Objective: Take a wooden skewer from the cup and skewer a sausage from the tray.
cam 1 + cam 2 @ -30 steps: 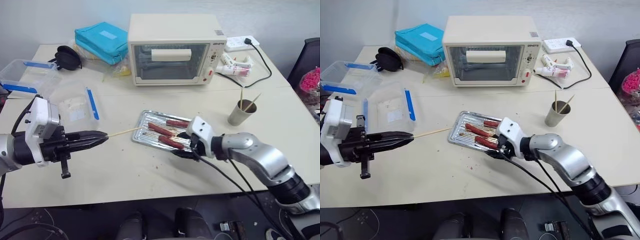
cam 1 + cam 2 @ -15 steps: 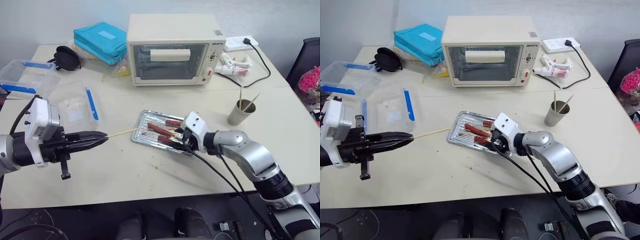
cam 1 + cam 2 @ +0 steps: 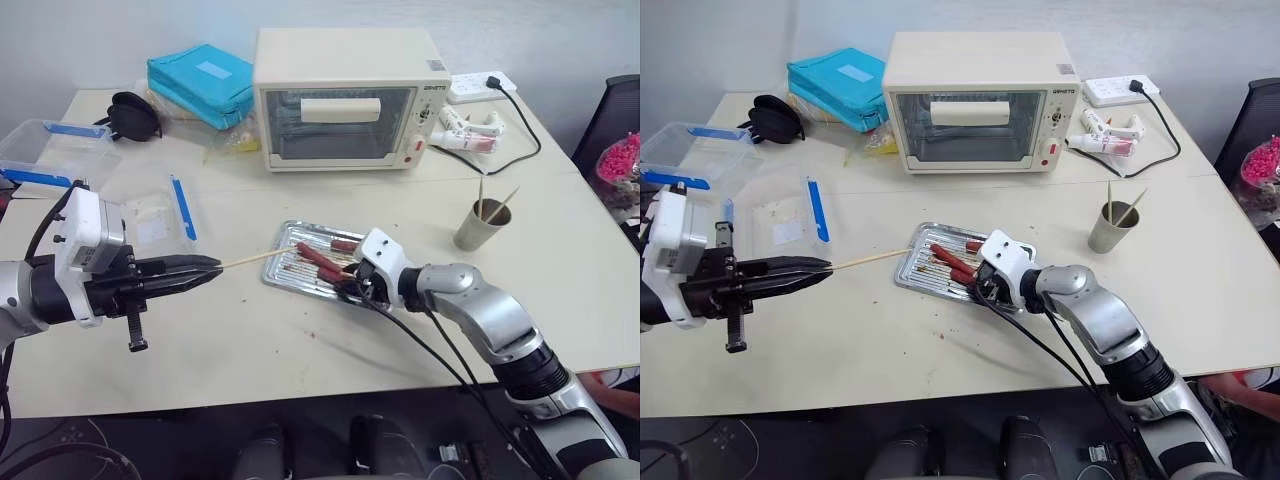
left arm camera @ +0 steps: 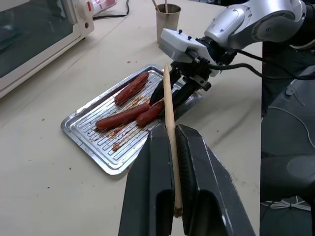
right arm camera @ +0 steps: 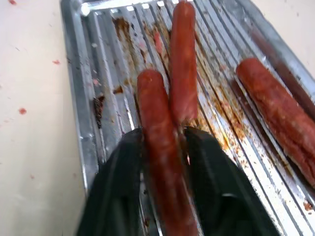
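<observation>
While the left claw (image 3: 205, 268) pinches the wooden skewer (image 3: 262, 257) tight at its blunt end and holds it nearly level above the worktop (image 3: 250, 340), point aimed at the tray (image 3: 912, 272), the right claw (image 5: 162, 147) has its two black fingers (image 5: 123, 167) closed around the near sausage (image 5: 160, 142). From the right wrist view that sausage sits squarely between the fingers, one end lying against a second sausage (image 5: 183, 73) on the ridged tray bottom, with a third sausage (image 5: 275, 108) off to the side near the far wall. The cup (image 3: 483, 224) stands well apart on the right side of the worktop, a few spare sticks poking out of it.

So fetching the skewer looks done, and the step in hand is securing the sausage. I'd judge the next move calls for lifting or steadying that sausage with its free end turned toward the skewer tip, then bringing the two together along the sausage's length. The stick is thin and the meat soft, so a crooked line could make the point break out through the side.
</observation>
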`<control>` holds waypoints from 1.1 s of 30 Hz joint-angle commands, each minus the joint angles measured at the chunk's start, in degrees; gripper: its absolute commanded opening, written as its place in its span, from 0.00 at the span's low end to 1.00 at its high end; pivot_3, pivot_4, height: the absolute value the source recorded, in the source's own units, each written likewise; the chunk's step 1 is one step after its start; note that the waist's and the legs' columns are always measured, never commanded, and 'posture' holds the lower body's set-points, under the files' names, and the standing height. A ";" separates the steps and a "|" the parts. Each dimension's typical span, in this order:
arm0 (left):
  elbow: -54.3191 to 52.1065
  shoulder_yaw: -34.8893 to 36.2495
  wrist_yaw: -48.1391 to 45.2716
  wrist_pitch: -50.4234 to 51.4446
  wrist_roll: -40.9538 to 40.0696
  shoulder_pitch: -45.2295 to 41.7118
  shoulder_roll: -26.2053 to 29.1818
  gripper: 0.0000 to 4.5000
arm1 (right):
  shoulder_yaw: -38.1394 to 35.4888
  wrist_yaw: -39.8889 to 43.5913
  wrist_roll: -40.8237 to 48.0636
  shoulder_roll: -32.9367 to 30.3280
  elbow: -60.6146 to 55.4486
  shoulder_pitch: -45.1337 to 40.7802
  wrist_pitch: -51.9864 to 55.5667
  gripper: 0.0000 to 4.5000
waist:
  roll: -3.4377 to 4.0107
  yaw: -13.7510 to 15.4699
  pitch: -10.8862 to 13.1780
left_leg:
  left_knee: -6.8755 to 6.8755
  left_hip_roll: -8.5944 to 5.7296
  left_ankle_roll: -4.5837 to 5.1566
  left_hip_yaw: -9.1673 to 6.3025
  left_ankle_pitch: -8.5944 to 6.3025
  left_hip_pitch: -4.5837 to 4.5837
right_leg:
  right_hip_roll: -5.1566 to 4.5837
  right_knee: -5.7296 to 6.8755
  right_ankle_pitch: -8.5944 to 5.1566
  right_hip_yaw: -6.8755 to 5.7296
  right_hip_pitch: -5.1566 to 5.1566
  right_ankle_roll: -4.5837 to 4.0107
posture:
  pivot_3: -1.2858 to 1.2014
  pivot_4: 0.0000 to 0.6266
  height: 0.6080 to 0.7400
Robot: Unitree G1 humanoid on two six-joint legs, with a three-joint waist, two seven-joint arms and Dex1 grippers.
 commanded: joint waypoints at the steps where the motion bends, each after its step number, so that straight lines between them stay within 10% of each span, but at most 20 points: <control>1: 0.42 0.37 0.16 -0.95 -0.24 -0.73 0.33 0.00 | 0.01 0.74 -0.72 0.44 -1.53 0.70 -0.43 0.02 | 0.00 -0.01 0.00 | 0.00 0.00 0.00 0.00 0.00 0.01 | 0.00 0.00 0.00 0.00 0.00 0.00 | 0.52 0.24 1.00; 18: 3.74 -7.11 -1.15 -4.02 1.47 -4.43 -0.57 0.00 | -7.72 6.83 5.96 -3.72 -10.68 -2.13 5.26 0.02 | 0.00 0.12 0.00 | 0.00 -0.01 0.00 0.02 0.00 0.01 | 0.01 0.02 0.00 -0.03 0.00 0.00 | 0.52 0.24 1.00; 33: 9.45 -14.86 -10.89 -6.56 4.66 -8.89 1.53 0.00 | -18.80 36.15 14.46 -22.93 -7.47 -1.10 -12.17 0.02 | -0.01 0.19 0.00 | -0.01 0.00 0.03 0.17 -0.02 0.11 | 0.09 0.02 0.00 -0.18 0.00 0.01 | 0.52 0.24 1.00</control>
